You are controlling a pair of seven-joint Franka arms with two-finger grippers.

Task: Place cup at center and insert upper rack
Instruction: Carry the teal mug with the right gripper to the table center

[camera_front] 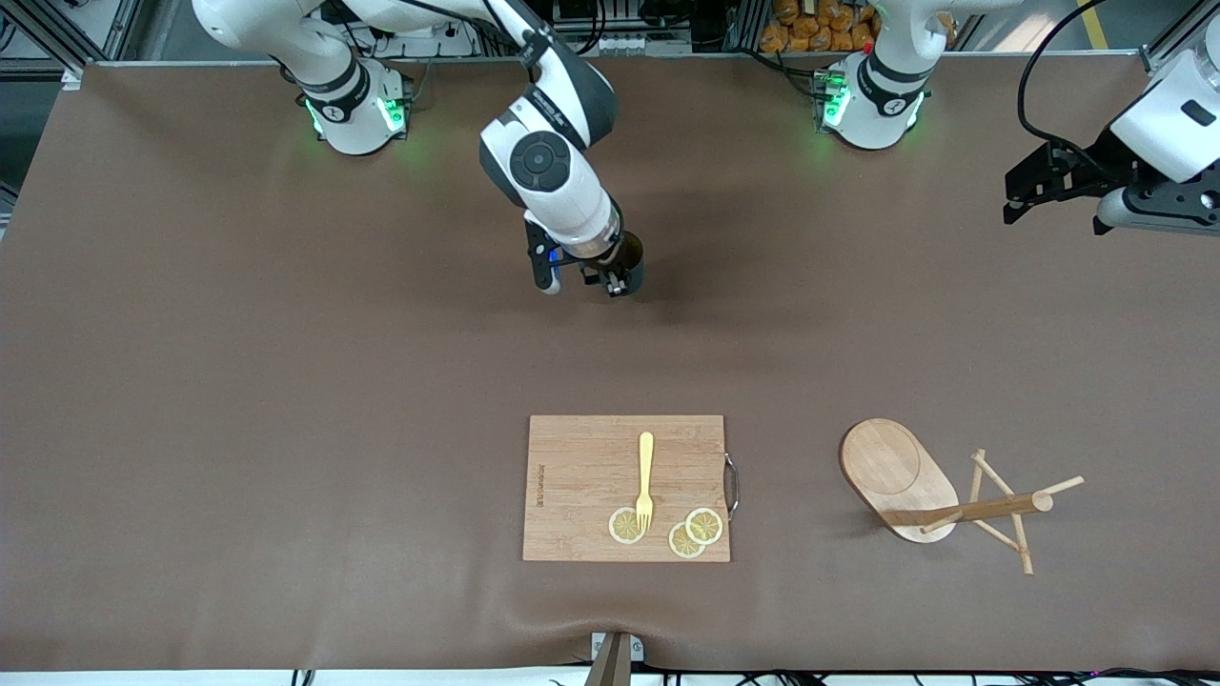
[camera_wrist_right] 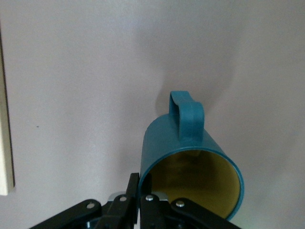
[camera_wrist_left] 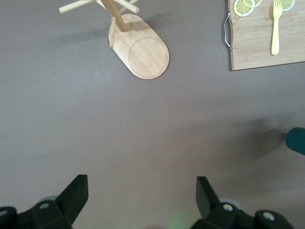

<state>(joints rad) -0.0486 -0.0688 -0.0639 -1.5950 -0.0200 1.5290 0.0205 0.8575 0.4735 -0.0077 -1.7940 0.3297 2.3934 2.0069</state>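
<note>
My right gripper (camera_front: 610, 279) is shut on the rim of the dark teal cup (camera_wrist_right: 190, 157), one finger inside the yellow interior and one outside. It holds the cup in the air over the table's middle, farther from the front camera than the cutting board. The cup's edge also shows in the left wrist view (camera_wrist_left: 296, 140). The wooden mug tree (camera_front: 953, 500) stands upright toward the left arm's end, and it also shows in the left wrist view (camera_wrist_left: 143, 52). My left gripper (camera_front: 1025, 195) is open and empty, up in the air at that end.
A rectangular wooden cutting board (camera_front: 581, 476) with a metal handle lies near the front camera. It carries a yellow fork (camera_front: 645, 476) and three lemon slices (camera_front: 667, 529). The brown table cover (camera_front: 286, 429) spreads around everything.
</note>
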